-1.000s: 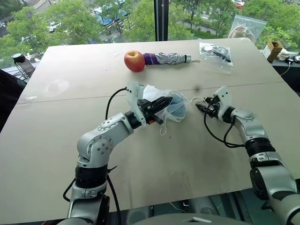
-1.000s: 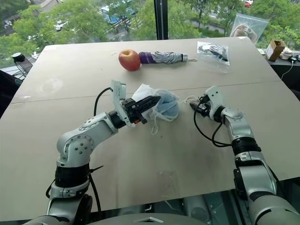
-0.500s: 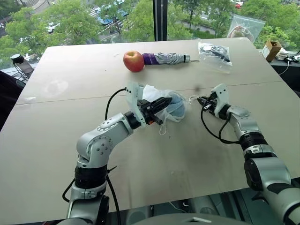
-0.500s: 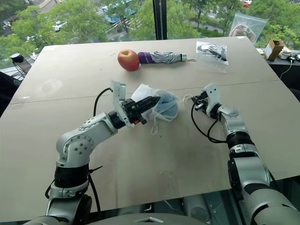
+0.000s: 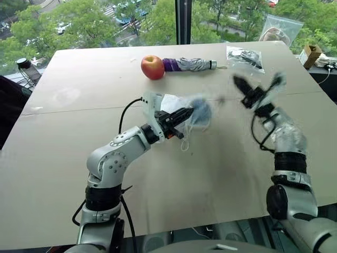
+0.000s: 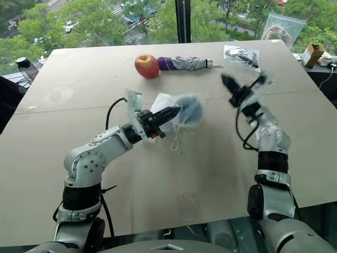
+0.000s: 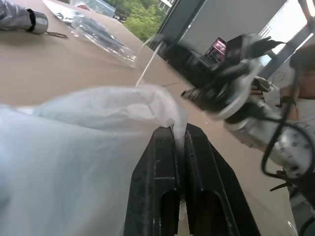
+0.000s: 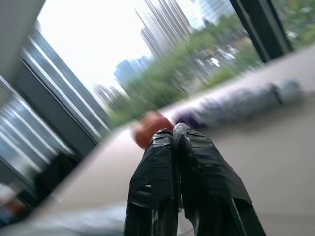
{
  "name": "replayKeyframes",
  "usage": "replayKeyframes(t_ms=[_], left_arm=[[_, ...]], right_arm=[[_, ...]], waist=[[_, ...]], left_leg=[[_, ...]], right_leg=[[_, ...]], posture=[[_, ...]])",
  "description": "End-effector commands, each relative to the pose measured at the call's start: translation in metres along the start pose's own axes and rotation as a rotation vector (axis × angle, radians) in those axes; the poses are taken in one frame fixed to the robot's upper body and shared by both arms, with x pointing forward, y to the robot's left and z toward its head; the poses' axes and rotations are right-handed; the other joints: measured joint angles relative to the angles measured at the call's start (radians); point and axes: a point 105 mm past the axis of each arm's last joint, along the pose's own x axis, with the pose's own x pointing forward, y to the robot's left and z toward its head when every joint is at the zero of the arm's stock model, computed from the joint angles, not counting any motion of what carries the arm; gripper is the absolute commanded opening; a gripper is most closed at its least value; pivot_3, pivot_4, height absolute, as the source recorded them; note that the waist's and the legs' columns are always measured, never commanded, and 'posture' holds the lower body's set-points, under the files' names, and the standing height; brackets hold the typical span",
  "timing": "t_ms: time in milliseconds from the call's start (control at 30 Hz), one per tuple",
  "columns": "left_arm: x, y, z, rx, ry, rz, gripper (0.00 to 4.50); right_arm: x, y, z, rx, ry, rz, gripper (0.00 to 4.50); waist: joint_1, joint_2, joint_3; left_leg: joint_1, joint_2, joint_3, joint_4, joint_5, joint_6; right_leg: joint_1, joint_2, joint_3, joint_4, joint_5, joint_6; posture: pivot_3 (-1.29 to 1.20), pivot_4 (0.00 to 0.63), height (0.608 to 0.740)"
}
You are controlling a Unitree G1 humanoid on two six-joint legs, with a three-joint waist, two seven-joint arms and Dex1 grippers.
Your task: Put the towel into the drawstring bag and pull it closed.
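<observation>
The white drawstring bag [image 5: 169, 105] hangs just above mid-table with its fabric pinched in my left gripper [image 5: 181, 113], which is shut on it [image 7: 179, 129]. The light-blue towel [image 5: 200, 110] shows through the bag's far end, inside it. A thin white cord [image 7: 147, 64] runs taut from the bag's mouth toward my right gripper [image 5: 238, 81]. That gripper is raised above the table to the bag's right, its fingers pressed together [image 8: 173, 130] and apparently holding the cord.
A red apple [image 5: 152, 67] and a folded purple-and-grey umbrella [image 5: 189, 65] lie at the back of the table [image 5: 158, 179]. A clear zip bag [image 5: 245, 55] lies at the back right, with a cardboard box [image 5: 307, 54] beyond the table's right edge.
My right gripper swung up from beside the bag and is now shut. The bag's towel end shifted with the pull. My left gripper kept its hold and place.
</observation>
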Motion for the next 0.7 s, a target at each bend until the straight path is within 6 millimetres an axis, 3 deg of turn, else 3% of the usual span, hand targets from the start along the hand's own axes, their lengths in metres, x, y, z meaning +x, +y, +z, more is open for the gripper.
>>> replayKeyframes(t_ms=[33,100,233,400,700], left_arm=[[0.002,-0.01,0.023,0.02,-0.085,-0.035,0.0],[0.001,-0.015,0.035,-0.012,-0.157,-0.075,0.0],[-0.003,-0.022,0.052,-0.026,-0.241,-0.136,1.28],[-0.006,-0.005,0.047,0.003,-0.228,-0.046,3.36],[-0.009,-0.005,-0.009,0.117,-0.013,-0.057,3.36]], right_arm=[[0.006,0.06,0.068,0.161,-0.263,0.253,0.08],[0.009,0.063,0.076,0.191,-0.285,0.252,0.08],[0.014,0.07,0.071,0.193,-0.237,0.262,0.0],[0.016,0.067,0.059,0.195,-0.187,0.248,0.0],[0.022,0.076,0.055,0.194,-0.158,0.283,0.0]], waist=[[0.001,0.0,0.0],[0.004,0.0,0.0],[-0.001,0.0,0.0],[-0.005,0.0,0.0],[-0.002,0.0,0.0]], left_leg=[[0.0,-0.001,0.0,0.0,0.0,0.0],[0.0,-0.001,0.0,0.0,0.0,0.0],[-0.001,-0.002,0.001,0.0,0.0,0.0],[-0.001,-0.002,0.001,-0.001,0.0,0.0],[-0.002,-0.001,0.001,-0.002,0.0,0.0]], right_leg=[[0.0,0.0,0.0,-0.001,0.0,0.0],[0.001,0.0,-0.001,-0.002,0.0,0.0],[0.0,0.0,0.0,-0.003,0.0,0.0],[0.0,0.001,0.0,-0.002,0.0,0.0],[-0.001,0.0,-0.001,-0.005,0.0,0.0]], posture=[[0.0,0.15,0.74],[0.0,0.15,0.74],[0.0,0.15,0.74],[0.0,0.15,0.74],[0.0,0.15,0.74]])
